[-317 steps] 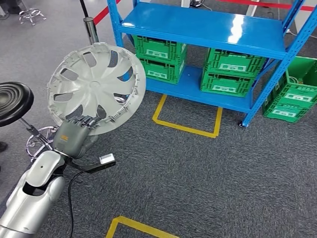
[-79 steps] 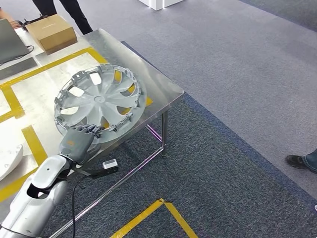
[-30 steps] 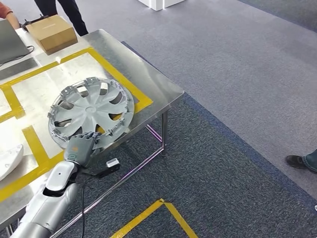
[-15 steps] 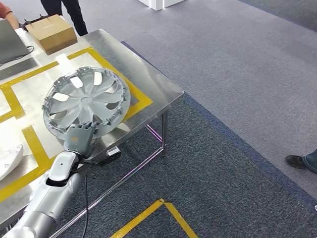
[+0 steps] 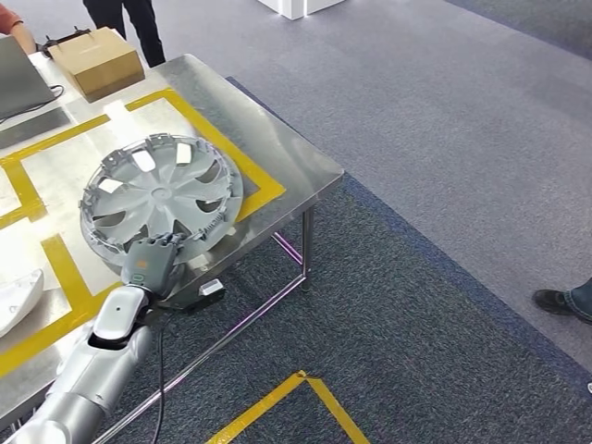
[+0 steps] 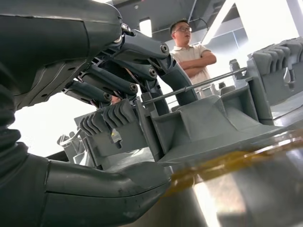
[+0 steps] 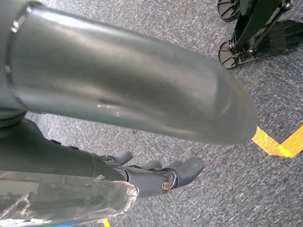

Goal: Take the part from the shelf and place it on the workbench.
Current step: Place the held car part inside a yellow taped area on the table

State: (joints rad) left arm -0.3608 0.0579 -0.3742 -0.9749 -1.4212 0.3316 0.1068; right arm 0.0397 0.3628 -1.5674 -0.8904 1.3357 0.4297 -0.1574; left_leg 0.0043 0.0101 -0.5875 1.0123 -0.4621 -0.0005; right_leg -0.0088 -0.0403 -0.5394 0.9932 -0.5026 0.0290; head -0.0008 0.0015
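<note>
The part is a grey plastic hubcap (image 5: 160,194), lying almost flat over the yellow-taped area of the steel workbench (image 5: 293,157), near its front edge. My left hand (image 5: 148,264) grips its near rim. In the left wrist view the dark fingers (image 6: 143,52) curl over the ribbed rim of the hubcap (image 6: 214,123), and the thumb (image 6: 89,189) sits beneath it, right at the tabletop. My right hand (image 7: 153,175) hangs over the grey carpet, holding nothing, its fingers loosely extended.
A cardboard box (image 5: 98,60) and a dark laptop (image 5: 21,79) sit at the back of the bench, a white object (image 5: 18,301) at its left. A person's legs (image 5: 126,18) stand behind the bench; a shoe (image 5: 559,301) shows at right. Yellow floor tape (image 5: 293,398) lies below.
After turning from the blue shelf to the workbench, my left hand has lowered the hubcap over the last half second, from tilted up to nearly flat on the tabletop.
</note>
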